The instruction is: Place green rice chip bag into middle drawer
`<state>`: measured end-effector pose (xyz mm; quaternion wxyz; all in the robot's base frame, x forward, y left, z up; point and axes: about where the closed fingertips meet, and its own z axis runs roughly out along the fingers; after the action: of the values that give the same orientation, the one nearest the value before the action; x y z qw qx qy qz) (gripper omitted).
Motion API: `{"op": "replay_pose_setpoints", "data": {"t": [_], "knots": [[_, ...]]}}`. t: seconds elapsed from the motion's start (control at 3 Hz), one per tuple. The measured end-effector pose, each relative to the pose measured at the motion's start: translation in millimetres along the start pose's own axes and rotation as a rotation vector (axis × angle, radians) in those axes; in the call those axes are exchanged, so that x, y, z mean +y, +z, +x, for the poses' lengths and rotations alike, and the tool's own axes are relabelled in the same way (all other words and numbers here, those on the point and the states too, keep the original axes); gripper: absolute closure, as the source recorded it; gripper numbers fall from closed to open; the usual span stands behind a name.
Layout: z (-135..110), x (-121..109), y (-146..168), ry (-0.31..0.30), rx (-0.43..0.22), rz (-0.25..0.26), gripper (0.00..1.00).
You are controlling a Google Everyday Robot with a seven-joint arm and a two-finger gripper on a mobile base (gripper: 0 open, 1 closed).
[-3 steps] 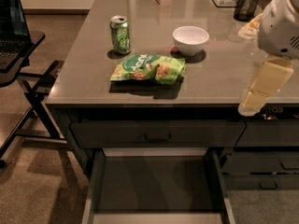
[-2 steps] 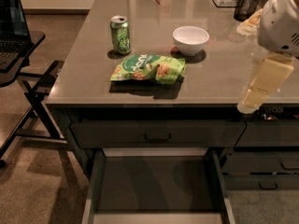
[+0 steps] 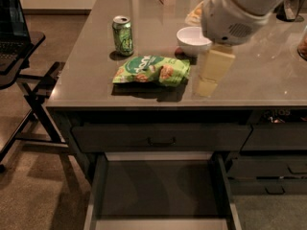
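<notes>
The green rice chip bag (image 3: 152,71) is laid flat near the tabletop's front edge, above the opened middle drawer (image 3: 158,188). The gripper (image 3: 211,75) is held just beside its right end; it is spread wide. If approached sideways, the bag could be pushed toward the soda can (image 3: 123,35).

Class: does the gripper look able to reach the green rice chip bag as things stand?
Probably yes: the gripper hangs just right of the green rice chip bag, nothing between them; the white bowl sits further back.
</notes>
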<state>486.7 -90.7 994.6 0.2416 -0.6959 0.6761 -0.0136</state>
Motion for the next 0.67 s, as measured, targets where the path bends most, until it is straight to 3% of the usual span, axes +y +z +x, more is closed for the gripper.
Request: {"op": "replay_pose_setpoints", "data": {"t": [0.33,0.67], "knots": [[-30.9,-7.8,35.2,-0.051,-0.004,-0.032,0.0],[-40.0,-22.6,71.0,-0.04,0.021,-0.047,0.0]]}}
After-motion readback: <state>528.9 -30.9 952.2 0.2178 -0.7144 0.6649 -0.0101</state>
